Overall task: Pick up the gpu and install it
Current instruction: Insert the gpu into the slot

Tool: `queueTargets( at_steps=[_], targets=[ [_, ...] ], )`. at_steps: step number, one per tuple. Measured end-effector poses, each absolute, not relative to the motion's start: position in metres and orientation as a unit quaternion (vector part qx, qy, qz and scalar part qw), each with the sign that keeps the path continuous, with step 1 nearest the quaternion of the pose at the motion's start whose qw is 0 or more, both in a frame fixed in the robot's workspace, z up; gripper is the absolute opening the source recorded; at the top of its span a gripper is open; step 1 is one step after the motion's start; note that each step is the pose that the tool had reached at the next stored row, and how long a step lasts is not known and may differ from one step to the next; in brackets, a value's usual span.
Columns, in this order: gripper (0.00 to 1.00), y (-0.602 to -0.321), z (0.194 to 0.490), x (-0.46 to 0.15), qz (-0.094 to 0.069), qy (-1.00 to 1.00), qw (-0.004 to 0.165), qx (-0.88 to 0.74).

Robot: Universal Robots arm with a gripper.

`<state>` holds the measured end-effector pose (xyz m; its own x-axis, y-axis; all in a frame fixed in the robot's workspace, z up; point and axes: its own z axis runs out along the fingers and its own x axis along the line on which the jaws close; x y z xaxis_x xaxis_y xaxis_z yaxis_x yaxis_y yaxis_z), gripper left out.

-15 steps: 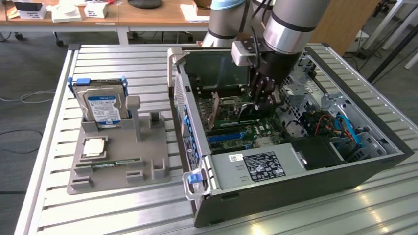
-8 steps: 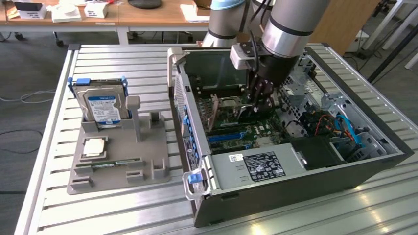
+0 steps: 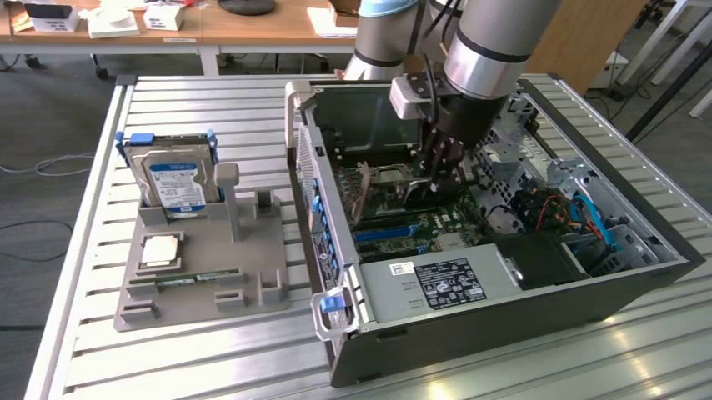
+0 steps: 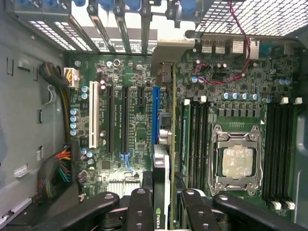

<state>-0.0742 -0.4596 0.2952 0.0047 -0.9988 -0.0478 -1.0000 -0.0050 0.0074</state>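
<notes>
The gpu (image 4: 162,163) is a thin dark card seen edge-on in the wrist view. It stands upright over the motherboard (image 4: 130,86), right beside the blue slot (image 4: 155,108), and its pale bracket end (image 4: 168,50) reaches the case's rear slot openings. My gripper (image 4: 166,211) is shut on the card's near end, with black fingers (image 4: 141,207) on either side. In the exterior view my gripper (image 3: 443,171) reaches down into the open computer case (image 3: 501,325), with the gpu (image 3: 373,196) standing inside near the case's rear wall.
A grey parts holder (image 3: 256,292) lies at the exterior view's left, carrying a silver hard drive (image 3: 172,179), a processor chip (image 3: 162,250) and a memory stick (image 3: 183,279). Inside the case are the power supply (image 3: 445,283), processor socket (image 4: 238,161) and cable bundles (image 4: 60,163).
</notes>
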Motion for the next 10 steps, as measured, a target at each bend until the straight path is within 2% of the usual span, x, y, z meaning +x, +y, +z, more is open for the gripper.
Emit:
queueTargets(
  at_steps=[10],
  targets=[
    [0.27, -0.460, 0.284, -0.075, 0.020, 0.704, 0.014, -0.709]
  ],
)
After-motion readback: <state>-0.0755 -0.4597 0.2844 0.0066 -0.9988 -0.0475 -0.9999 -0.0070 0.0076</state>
